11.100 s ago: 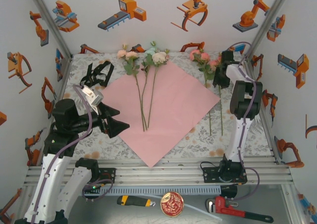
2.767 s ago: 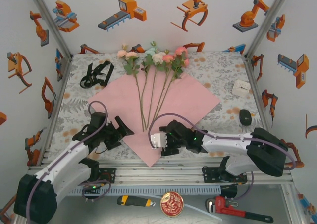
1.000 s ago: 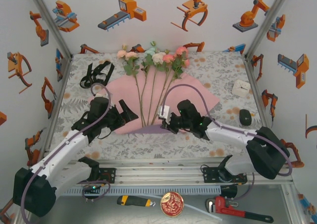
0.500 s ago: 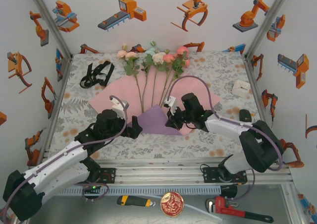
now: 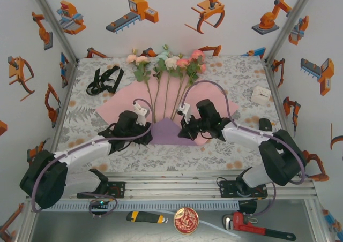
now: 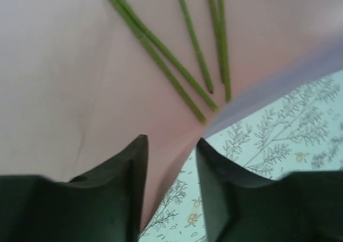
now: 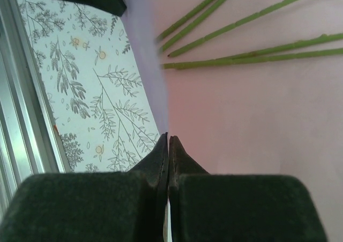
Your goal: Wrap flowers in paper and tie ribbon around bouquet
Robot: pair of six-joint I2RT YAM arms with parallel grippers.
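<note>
The paper (image 5: 214, 105) lies pale pink side up, and its near corner is folded up into a purple flap (image 5: 167, 130). Several flowers (image 5: 167, 63) lie fanned on it, blooms at the far side, stems (image 6: 161, 49) (image 7: 241, 20) ending near the fold. My right gripper (image 5: 185, 128) (image 7: 169, 138) is shut on the paper's folded edge at the flap's right. At the flap's left, my left gripper (image 5: 146, 129) (image 6: 170, 148) has its jaws apart, with the paper's (image 6: 64, 65) edge lying between them. The black ribbon (image 5: 104, 80) sits bunched at the far left.
A small white box (image 5: 261, 95) and a dark oval object (image 5: 265, 126) sit on the patterned tablecloth (image 5: 236, 70) at the right. Metal rails (image 5: 177, 180) run along the near edge. A cutter, a round tin and a wrench lie below them.
My left gripper has slid right to the paper's fold and narrowed its jaws around the edge. The right gripper has moved left and shut on the purple flap.
</note>
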